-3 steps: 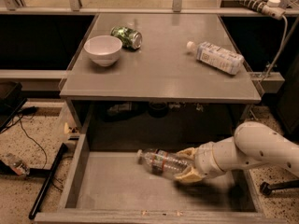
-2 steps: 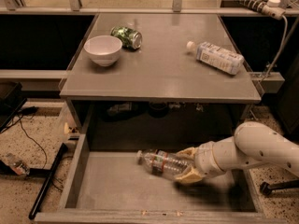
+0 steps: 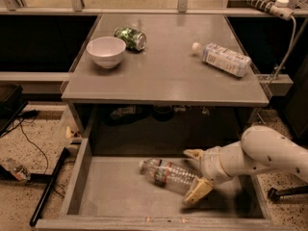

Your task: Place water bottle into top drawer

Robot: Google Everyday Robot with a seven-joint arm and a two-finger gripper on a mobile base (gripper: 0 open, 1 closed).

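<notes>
The water bottle [image 3: 166,173], clear and ribbed with a red-and-blue band, lies on its side on the flat bottom of the open grey top drawer [image 3: 108,194], cap pointing left. My gripper [image 3: 195,173] reaches in from the right, low inside the drawer. Its two tan fingers [image 3: 197,191] are spread apart on either side of the bottle's base end, with a gap between the upper finger and the bottle. The gripper is open.
On the tabletop [image 3: 166,76] above the drawer stand a white bowl [image 3: 106,51] and a lying green can [image 3: 130,37] at the left. A white-labelled bottle [image 3: 222,58] lies at the right. Cables and a black pole lie on the floor at the left.
The fingers have spread wider apart and let go of the water bottle, which now rests on the drawer bottom. The arm has hardly moved.
</notes>
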